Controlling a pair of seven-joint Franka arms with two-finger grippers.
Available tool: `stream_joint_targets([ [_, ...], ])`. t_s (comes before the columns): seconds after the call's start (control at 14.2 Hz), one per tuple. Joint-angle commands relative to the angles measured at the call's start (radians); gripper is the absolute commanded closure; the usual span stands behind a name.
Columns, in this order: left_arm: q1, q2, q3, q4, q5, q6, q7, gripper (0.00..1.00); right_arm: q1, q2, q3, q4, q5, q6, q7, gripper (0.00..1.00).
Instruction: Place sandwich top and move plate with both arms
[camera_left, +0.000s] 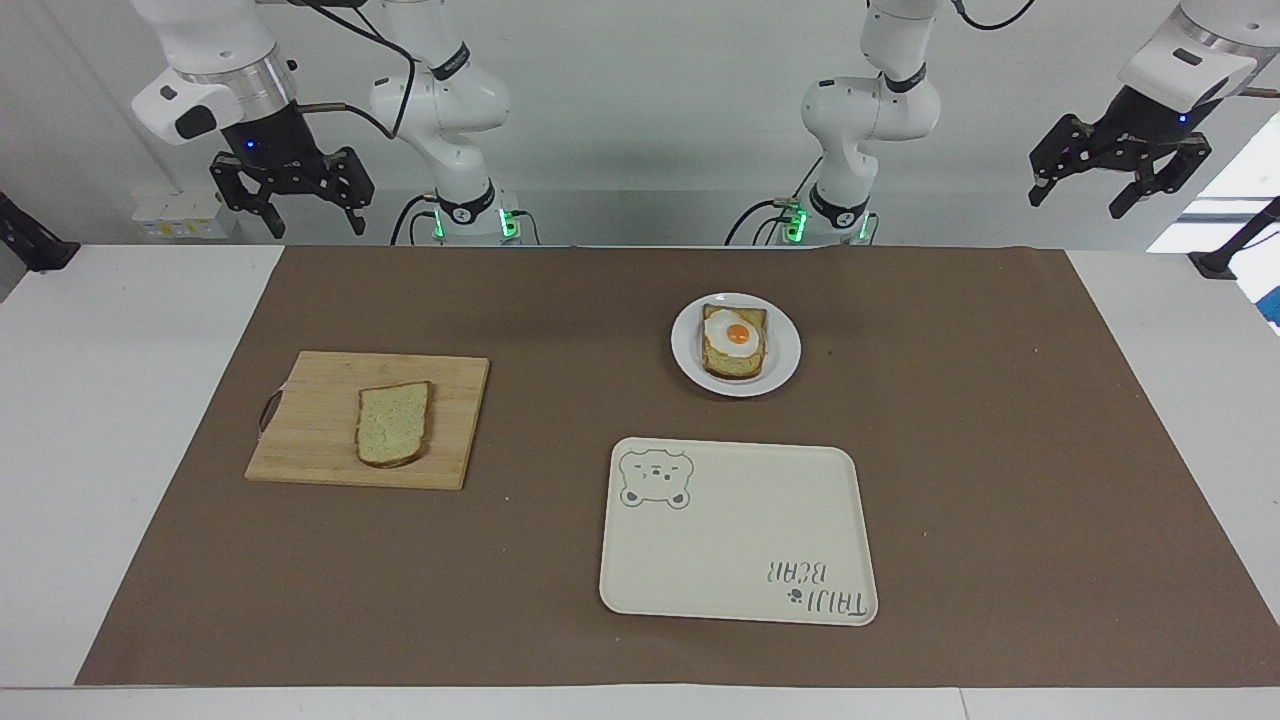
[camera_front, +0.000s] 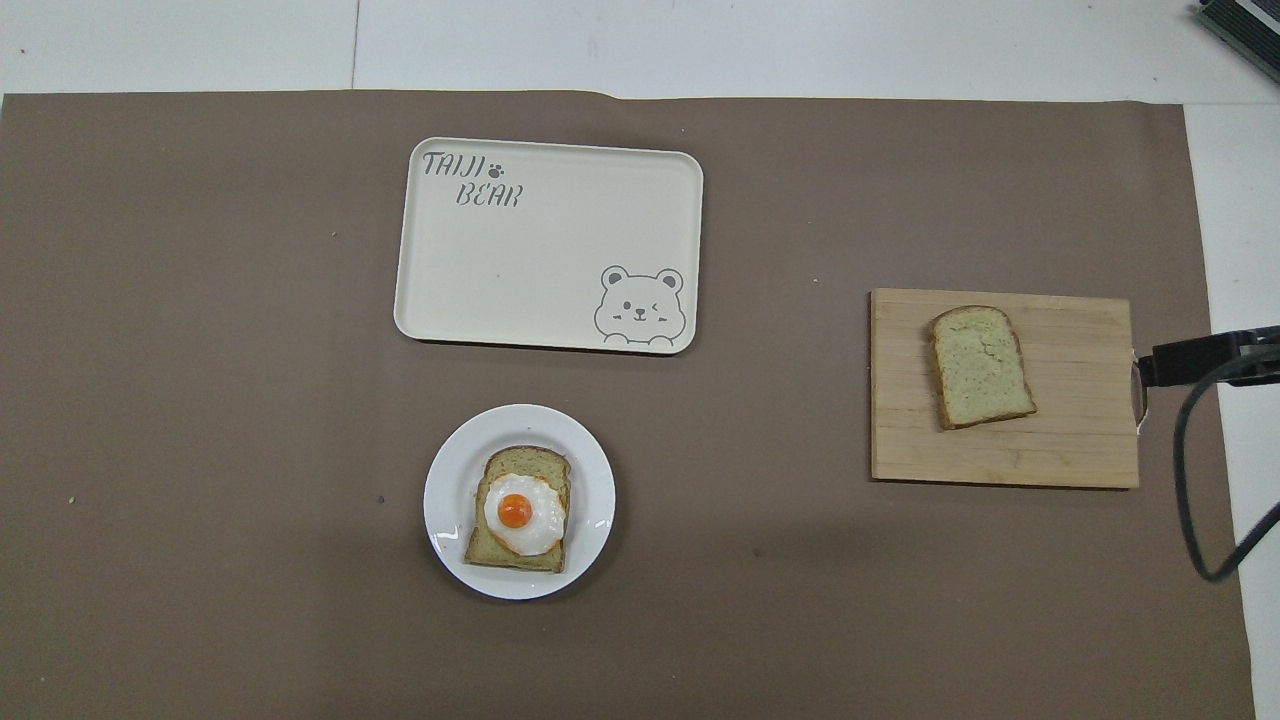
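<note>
In the facing view, the right gripper (camera_left: 292, 205) is seen at the upper left, raised above the table edge, jaws spread wide, nothing held. Below it, at left of centre, the sandwich top (camera_left: 394, 423) is laid flat on the cutting board (camera_left: 320, 410). At centre, the plate (camera_left: 782, 350) is set on the brown mat (camera_left: 1000, 450), carrying the egg-topped toast (camera_left: 735, 342). The bear-printed tray (camera_left: 737, 530) is located directly below the plate in the frame. At the upper right, the left gripper (camera_left: 1118, 185) is suspended clear of the table, jaws fully apart, nothing held.
</note>
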Motion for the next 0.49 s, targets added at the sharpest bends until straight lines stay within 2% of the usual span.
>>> stream_joint_targets([
  [0.0,-0.003,-0.026,-0.004,-0.026,0.004,0.000,-0.008,0.00,-0.004,-0.006,-0.001,0.000,-0.001,-0.003,0.007,0.00],
  [0.42,-0.003,-0.026,-0.007,-0.028,0.004,-0.001,-0.010,0.00,-0.006,-0.007,-0.001,-0.001,-0.001,-0.003,0.008,0.00],
])
